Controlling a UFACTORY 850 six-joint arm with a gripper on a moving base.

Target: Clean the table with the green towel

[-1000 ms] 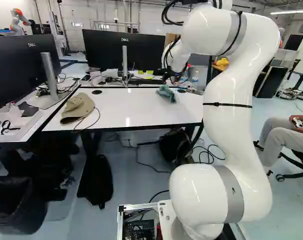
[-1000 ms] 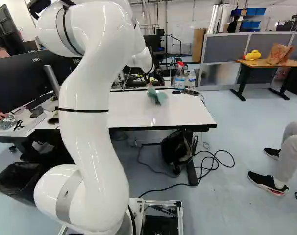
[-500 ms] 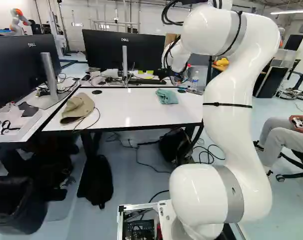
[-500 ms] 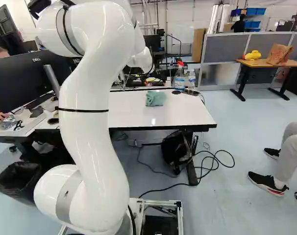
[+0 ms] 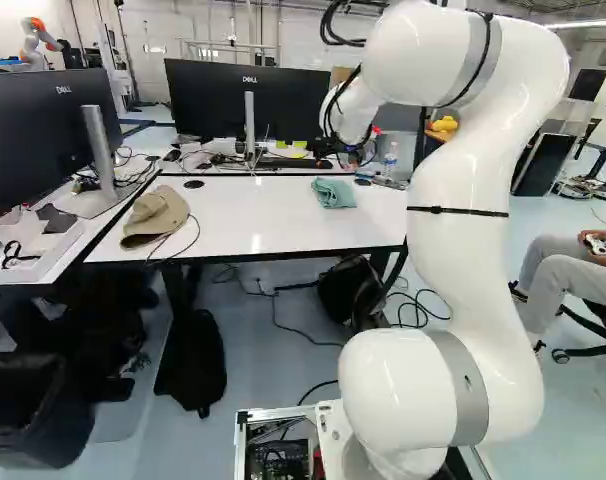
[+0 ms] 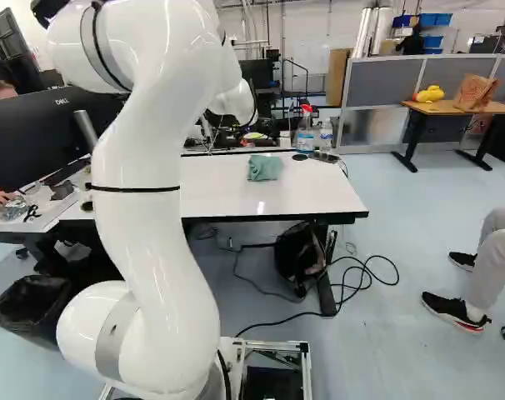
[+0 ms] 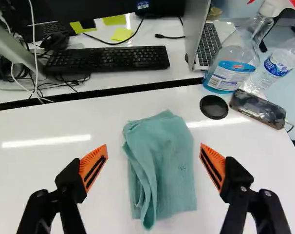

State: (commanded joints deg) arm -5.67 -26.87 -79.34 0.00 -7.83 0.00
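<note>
Green towel: blue-green cloth (image 7: pixel 162 168), folded into a thick, uneven rectangle, longer from near to far than across. Soft layered ridges run down its left side, the right part lies flatter, the far edge rises to a blunt peak and the near end droops to a point.
Where it lies: on the white table (image 5: pixel 273 215), toward the far edge and right of the middle.
Gripper: black (image 5: pixel 328 147), over the table; in the wrist view its jaws are spread wide, an orange pad (image 7: pixel 93 168) to the left of the towel and the other to its right, both apart from the cloth.
Far right of towel: a round black disc (image 7: pixel 213 107), just beside a phone (image 7: pixel 258 108); close by stand a spray bottle (image 7: pixel 230 73) and a clear water bottle (image 7: pixel 280 66).
Far side: a black keyboard (image 7: pixel 108 58) beyond the table's far edge, left of an open laptop (image 7: pixel 208 41).
Table's left end: a tan cap (image 5: pixel 155 216).
Hidden: the towel's underside and inner folds; the cap, behind the arm (image 6: pixel 157 250) in the right base view.
Cut off: the arm's top in both base views, the water bottle's far end in the wrist view.
Hard to make out: the gripper's fingers in the base views, dark against clutter.
</note>
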